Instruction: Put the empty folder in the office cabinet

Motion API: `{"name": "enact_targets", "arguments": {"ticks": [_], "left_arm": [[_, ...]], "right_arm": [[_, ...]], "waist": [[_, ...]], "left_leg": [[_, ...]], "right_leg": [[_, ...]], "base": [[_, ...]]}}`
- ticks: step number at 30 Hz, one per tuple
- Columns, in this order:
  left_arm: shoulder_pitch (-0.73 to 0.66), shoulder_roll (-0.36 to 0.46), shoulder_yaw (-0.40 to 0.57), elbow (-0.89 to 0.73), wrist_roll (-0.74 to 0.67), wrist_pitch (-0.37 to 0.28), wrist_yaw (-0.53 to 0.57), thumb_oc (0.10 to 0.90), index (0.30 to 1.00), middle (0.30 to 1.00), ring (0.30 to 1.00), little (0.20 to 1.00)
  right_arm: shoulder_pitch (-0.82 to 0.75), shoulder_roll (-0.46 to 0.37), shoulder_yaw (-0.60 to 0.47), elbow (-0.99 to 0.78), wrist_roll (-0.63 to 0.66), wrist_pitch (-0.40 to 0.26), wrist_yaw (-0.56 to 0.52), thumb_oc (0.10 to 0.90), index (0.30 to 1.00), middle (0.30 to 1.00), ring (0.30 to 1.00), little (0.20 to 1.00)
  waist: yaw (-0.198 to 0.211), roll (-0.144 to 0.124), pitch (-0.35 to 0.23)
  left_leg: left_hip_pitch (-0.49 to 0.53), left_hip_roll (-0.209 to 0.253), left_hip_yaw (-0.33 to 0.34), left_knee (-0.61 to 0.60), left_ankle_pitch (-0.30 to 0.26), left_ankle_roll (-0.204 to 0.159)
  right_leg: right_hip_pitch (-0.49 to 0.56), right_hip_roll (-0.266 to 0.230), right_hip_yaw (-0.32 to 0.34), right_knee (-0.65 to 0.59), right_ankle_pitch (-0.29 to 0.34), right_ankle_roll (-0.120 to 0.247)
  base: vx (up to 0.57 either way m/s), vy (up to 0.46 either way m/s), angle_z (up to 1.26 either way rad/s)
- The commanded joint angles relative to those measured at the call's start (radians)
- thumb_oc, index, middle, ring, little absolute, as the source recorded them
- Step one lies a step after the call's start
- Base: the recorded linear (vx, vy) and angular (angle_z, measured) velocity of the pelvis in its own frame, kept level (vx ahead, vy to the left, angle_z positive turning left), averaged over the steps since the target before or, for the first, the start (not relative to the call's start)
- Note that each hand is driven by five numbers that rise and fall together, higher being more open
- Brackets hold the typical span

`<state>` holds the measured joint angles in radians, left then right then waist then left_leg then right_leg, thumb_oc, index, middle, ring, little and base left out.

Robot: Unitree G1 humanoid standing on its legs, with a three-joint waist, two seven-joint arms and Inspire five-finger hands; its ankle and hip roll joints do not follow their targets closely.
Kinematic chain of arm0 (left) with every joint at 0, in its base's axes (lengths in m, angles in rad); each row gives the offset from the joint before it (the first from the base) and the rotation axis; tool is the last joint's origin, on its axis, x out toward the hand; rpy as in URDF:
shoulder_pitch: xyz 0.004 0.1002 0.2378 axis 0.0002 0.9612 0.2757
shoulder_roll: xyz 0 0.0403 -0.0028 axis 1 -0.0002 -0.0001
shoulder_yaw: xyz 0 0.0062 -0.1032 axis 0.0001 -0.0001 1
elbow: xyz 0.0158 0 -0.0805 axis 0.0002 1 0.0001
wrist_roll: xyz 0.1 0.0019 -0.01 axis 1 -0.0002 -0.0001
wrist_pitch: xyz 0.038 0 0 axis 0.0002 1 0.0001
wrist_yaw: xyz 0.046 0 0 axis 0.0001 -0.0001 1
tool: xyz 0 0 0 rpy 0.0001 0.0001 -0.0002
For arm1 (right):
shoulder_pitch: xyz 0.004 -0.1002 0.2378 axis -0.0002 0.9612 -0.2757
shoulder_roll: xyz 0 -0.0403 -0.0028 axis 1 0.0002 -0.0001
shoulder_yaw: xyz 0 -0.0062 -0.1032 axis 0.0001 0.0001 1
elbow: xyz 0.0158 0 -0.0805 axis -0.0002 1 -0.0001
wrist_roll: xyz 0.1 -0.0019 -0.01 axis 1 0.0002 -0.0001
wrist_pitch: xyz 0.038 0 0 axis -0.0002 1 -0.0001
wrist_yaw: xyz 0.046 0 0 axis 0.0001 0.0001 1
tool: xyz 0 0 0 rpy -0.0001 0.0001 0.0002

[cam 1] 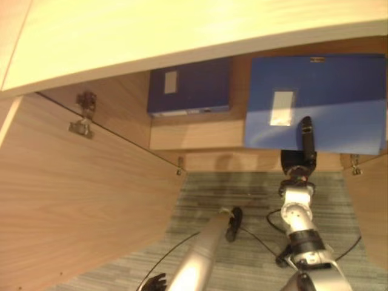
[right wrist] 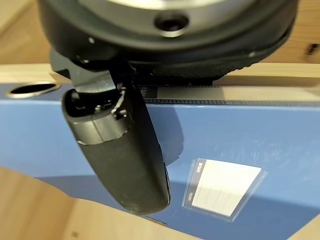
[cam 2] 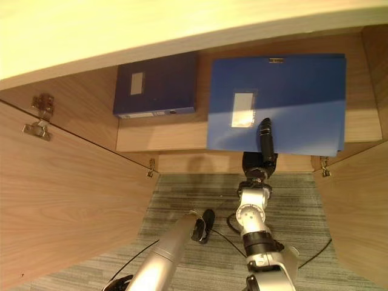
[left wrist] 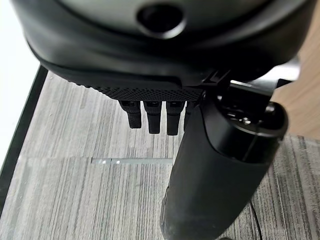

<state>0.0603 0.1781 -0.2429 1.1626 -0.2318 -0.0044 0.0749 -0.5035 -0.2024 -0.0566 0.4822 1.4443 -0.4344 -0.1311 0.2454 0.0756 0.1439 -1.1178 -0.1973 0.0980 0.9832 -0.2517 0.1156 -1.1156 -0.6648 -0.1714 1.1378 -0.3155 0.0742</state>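
Right hand (cam 2: 262, 151) is reaching to the near edge of a large flat blue plastic folder (cam 2: 291, 97), with its thumb lying across the top face just beside the white label pocket (cam 2: 244, 110); the fingers are passing under the folder and are hidden, so the exact closure cannot be confirmed, but the thumb above and fingers below are pinching the folder's edge. In the right wrist view the thumb (right wrist: 125, 155) is pressing on the blue cover next to the label.

Two folders are being counted. The one held is lifted above the light wooden cabinet shelf (cam 2: 163, 136), on the right half, with its near edge overhanging the shelf front. The second, a darker navy box-type folder (cam 2: 157, 82) with a small white label, is lying flat at the shelf's left rear, apart from the first.

Two cabinet doors are standing open: the left wooden door (cam 1: 73, 200) with a metal hinge (cam 1: 83, 115), and the right door (cam 2: 357, 206), cut off by the frame edge. A pale desktop (cam 1: 151, 36) is overhanging the cabinet and hiding the back of the shelf.

Left hand (left wrist: 150, 117) is hanging low over the grey striped carpet (cam 1: 254, 200), touching nothing; its fingers are pointing straight and relaxed, with the thumb alongside. In the head views this hand is cut off at the bottom edge
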Motion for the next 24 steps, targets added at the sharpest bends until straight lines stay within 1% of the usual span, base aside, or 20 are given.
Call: {"name": "enact_targets", "arguments": {"ticks": [1,2,4,5,6,7,8,9,10,11,12,14,15,16,18,23,24], "left_arm": [[0.094,0.037,-0.073,0.05,-0.028,0.016,0.018,0.8,0.9,0.9,0.9,0.9],[0.091,0.036,-0.075,0.049,-0.028,0.017,0.018,0.8,0.9,0.9,0.9,0.9],[0.102,0.04,-0.103,0.036,-0.05,0.017,0.021,0.8,0.9,0.9,0.9,0.9],[0.112,0.049,-0.12,0.026,-0.063,0.021,0.014,0.8,0.9,0.9,0.9,0.9],[0.111,0.048,-0.121,0.025,-0.065,0.021,0.014,0.8,0.9,0.9,0.9,0.9],[0.125,0.063,-0.134,0.027,-0.07,0.024,0.013,0.8,0.9,0.9,0.9,0.9],[0.123,0.062,-0.135,0.026,-0.071,0.024,0.013,0.8,0.9,0.9,0.9,0.9],[0.127,0.07,-0.145,0.03,-0.067,0.031,0.012,0.8,0.9,0.9,0.9,0.9],[0.13,0.076,-0.148,0.028,-0.067,0.03,0.01,0.8,0.9,0.9,0.9,0.9],[0.129,0.074,-0.149,0.027,-0.067,0.03,0.01,0.8,0.9,0.9,0.9,0.9],[0.132,0.085,-0.156,0.021,-0.068,0.032,0.007,0.8,0.9,0.9,0.9,0.9],[0.133,0.097,-0.159,0.016,-0.077,0.035,0.01,0.8,0.9,0.9,0.9,0.9],[0.132,0.095,-0.159,0.015,-0.078,0.036,0.01,0.8,0.9,0.9,0.9,0.9],[0.138,0.102,-0.169,0.011,-0.083,0.038,0.008,0.8,0.9,0.9,0.9,0.9],[0.141,0.108,-0.183,-0.007,-0.087,0.041,0.007,0.8,0.9,0.9,0.9,0.9],[0.153,0.122,-0.203,-0.051,-0.094,0.052,0.014,0.8,0.9,0.9,0.9,0.9],[0.155,0.13,-0.216,-0.086,-0.107,0.049,0.015,0.8,0.9,0.9,0.9,0.9]], "right_arm": [[-0.287,-0.18,-0.04,-0.031,-0.029,-0.072,-0.003,0.4,0.3,0.3,0.3,0.3],[-0.297,-0.187,-0.041,-0.02,-0.026,-0.07,-0.002,0.4,0.3,0.3,0.3,0.3],[-0.398,-0.27,-0.043,0.083,-0.011,-0.061,-0.028,0.4,0.3,0.3,0.3,0.3],[-0.469,-0.329,-0.033,0.149,-0.015,-0.044,-0.042,0.4,0.3,0.3,0.3,0.3],[-0.478,-0.334,-0.031,0.158,-0.013,-0.042,-0.04,0.4,0.3,0.3,0.3,0.3],[-0.539,-0.392,-0.009,0.239,-0.022,-0.021,-0.062,0.4,0.3,0.3,0.3,0.3],[-0.549,-0.398,-0.006,0.251,-0.019,-0.018,-0.059,0.4,0.3,0.3,0.3,0.3],[-0.602,-0.446,0.012,0.338,-0.028,0.012,-0.076,0.4,0.3,0.3,0.3,0.3],[-0.618,-0.464,0.027,0.367,-0.039,0.029,-0.084,0.4,0.3,0.3,0.3,0.3],[-0.626,-0.469,0.03,0.376,-0.038,0.033,-0.082,0.4,0.3,0.3,0.3,0.3],[-0.669,-0.498,0.062,0.43,-0.058,0.067,-0.089,0.4,0.3,0.3,0.3,0.3],[-0.712,-0.54,0.113,0.505,-0.08,0.114,-0.091,0.4,0.3,0.3,0.3,0.3],[-0.721,-0.544,0.118,0.514,-0.079,0.118,-0.089,0.4,0.3,0.3,0.3,0.3],[-0.753,-0.564,0.157,0.567,-0.099,0.154,-0.09,0.4,0.3,0.3,0.3,0.3],[-0.779,-0.568,0.185,0.591,-0.106,0.176,-0.086,0.4,0.3,0.3,0.3,0.3],[-0.816,-0.573,0.209,0.636,-0.072,0.194,-0.079,0.4,0.3,0.3,0.3,0.3],[-0.825,-0.58,0.215,0.637,-0.069,0.194,-0.081,0.4,0.3,0.3,0.3,0.3]], "waist": [[0.018,-0.003,-0.011],[0.02,-0.002,-0.009],[0.029,0.001,-0.018],[0.034,0.004,-0.025],[0.035,0.006,-0.024],[0.039,0.004,-0.03],[0.04,0.006,-0.029],[0.043,0.008,-0.031],[0.045,0.005,-0.031],[0.045,0.007,-0.03],[0.051,0.008,-0.025],[0.056,0.01,-0.017],[0.056,0.011,-0.017],[0.06,0.011,-0.009],[0.062,0.012,0.003],[0.068,0.022,0.021],[0.071,0.024,0.026]], "left_leg": [[0.017,-0.052,-0.027,-0.099,-0.032,0.0],[0.015,-0.052,-0.027,-0.098,-0.032,0.0],[0.005,-0.054,-0.026,-0.097,-0.03,-0.002],[0.001,-0.054,-0.024,-0.1,-0.028,-0.001],[-0.001,-0.055,-0.024,-0.1,-0.027,-0.001],[-0.003,-0.055,-0.026,-0.105,-0.026,-0.002],[-0.004,-0.055,-0.026,-0.105,-0.026,-0.002],[-0.011,-0.055,-0.024,-0.107,-0.024,-0.003],[-0.012,-0.054,-0.024,-0.108,-0.022,-0.003],[-0.013,-0.054,-0.024,-0.108,-0.022,-0.004],[-0.021,-0.055,-0.023,-0.11,-0.018,-0.004],[-0.032,-0.054,-0.025,-0.111,-0.012,-0.006],[-0.033,-0.054,-0.024,-0.111,-0.012,-0.006],[-0.042,-0.054,-0.026,-0.112,-0.008,-0.007],[-0.05,-0.053,-0.028,-0.11,-0.008,-0.01],[-0.077,-0.051,-0.031,-0.092,-0.005,-0.015],[-0.09,-0.054,-0.033,-0.086,-0.003,-0.016]], "right_leg": [[0.025,0.016,0.076,-0.055,0.01,-0.013],[0.023,0.015,0.076,-0.054,0.009,-0.013],[0.013,0.013,0.08,-0.046,0.003,-0.013],[0.008,0.012,0.081,-0.044,-0.001,-0.013],[0.007,0.012,0.081,-0.044,-0.001,-0.013],[0.004,0.01,0.079,-0.043,-0.005,-0.013],[0.003,0.01,0.079,-0.043,-0.005,-0.013],[-0.003,0.011,0.078,-0.041,-0.007,-0.013],[-0.004,0.011,0.078,-0.041,-0.008,-0.013],[-0.005,0.011,0.078,-0.041,-0.008,-0.014],[-0.011,0.013,0.076,-0.041,-0.01,-0.014],[-0.022,0.014,0.077,-0.037,-0.008,-0.014],[-0.024,0.014,0.078,-0.037,-0.008,-0.014],[-0.033,0.016,0.077,-0.036,-0.006,-0.015],[-0.036,0.016,0.076,-0.036,-0.009,-0.015],[-0.054,0.015,0.071,-0.022,-0.014,-0.019],[-0.06,0.016,0.066,-0.018,-0.019,-0.02]], "base": [[0.02,-0.015,-0.04],[0.0,0.0,0.0],[0.0,0.0,0.0],[0.0,0.0,0.0],[0.01,-0.023,0.03],[0.0,-0.013,0.05],[0.01,-0.019,0.13],[0.0,-0.015,0.15],[0.0,-0.016,0.15],[-0.02,-0.026,-0.26],[-0.03,-0.021,-0.54],[-0.02,-0.019,0.01],[-0.02,-0.027,0.49],[-0.02,-0.039,0.09],[-0.02,-0.049,-0.02],[0.0,-0.036,0.16],[0.0,-0.032,-0.02]]}}
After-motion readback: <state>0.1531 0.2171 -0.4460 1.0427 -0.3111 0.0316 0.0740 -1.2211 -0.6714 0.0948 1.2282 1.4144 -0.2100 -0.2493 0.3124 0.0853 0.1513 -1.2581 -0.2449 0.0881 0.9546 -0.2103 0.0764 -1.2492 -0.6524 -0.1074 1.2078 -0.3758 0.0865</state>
